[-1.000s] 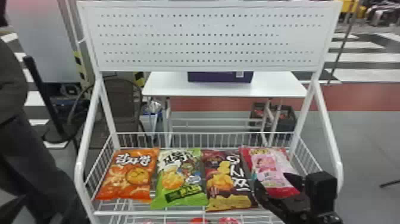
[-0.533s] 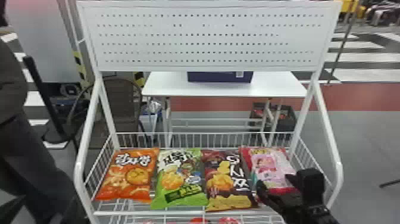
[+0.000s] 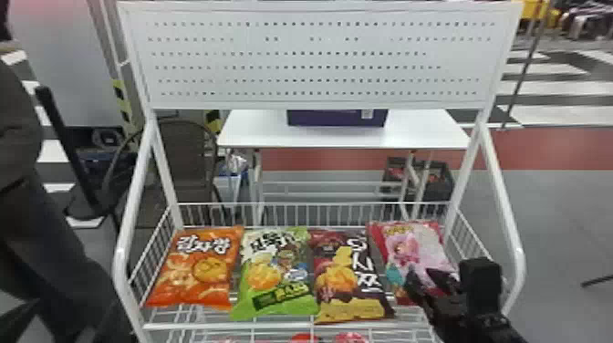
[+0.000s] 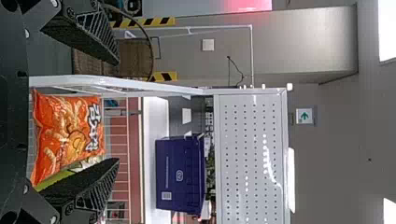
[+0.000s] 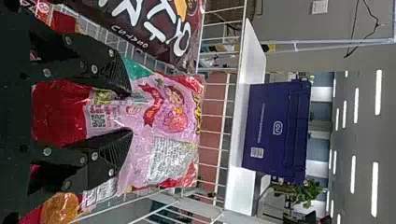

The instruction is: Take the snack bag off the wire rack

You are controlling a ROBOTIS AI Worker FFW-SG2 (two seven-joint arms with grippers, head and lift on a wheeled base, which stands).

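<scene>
In the head view my right gripper is over the lower part of the pink snack bag, the rightmost bag on the wire rack. The right wrist view has the same pink bag between and beyond the closing fingers of my right gripper; they are touching it. My left gripper stands open in the left wrist view, with the orange snack bag lying beyond its fingers.
Left of the pink bag lie a dark brown bag, a green bag and an orange bag. White side posts and a perforated panel frame the rack. Behind stands a white table with a purple box.
My right gripper has shifted slightly to the left and lower over the pink bag, and its wrist has turned a little. The pink bag has shifted a little; the other bags lie where they were.
</scene>
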